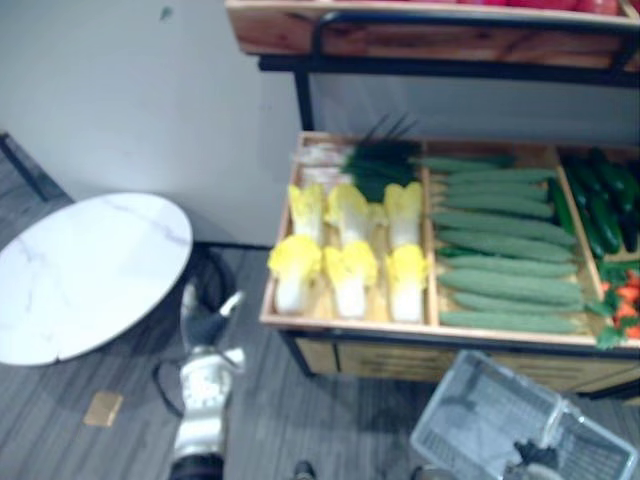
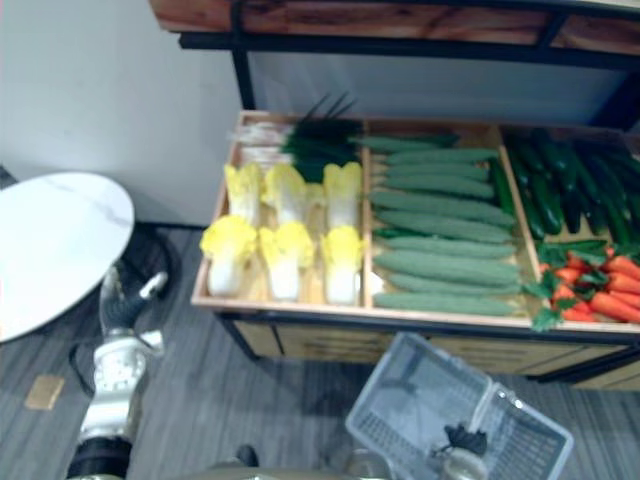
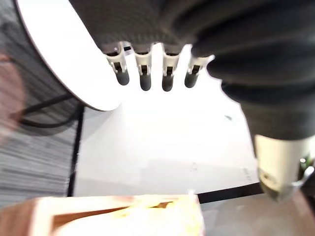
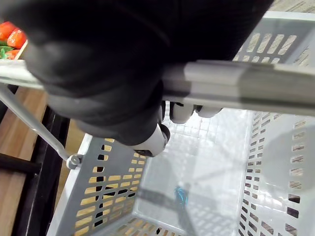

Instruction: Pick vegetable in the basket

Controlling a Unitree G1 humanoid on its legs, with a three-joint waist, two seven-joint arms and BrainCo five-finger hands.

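The basket holds no vegetable, the right hand curled round its handle; the left hand, straight-fingered, holds nothing; the cabbages lie unpicked on the bench.

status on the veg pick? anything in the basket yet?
Done: the right hand is curled round the handle of the basket, held below the stand.
In hand: no vegetable. The left hand hangs open by the round table.
Left: reach the cabbages or cucumbers, grasp one, and put it in the basket, which looks empty.
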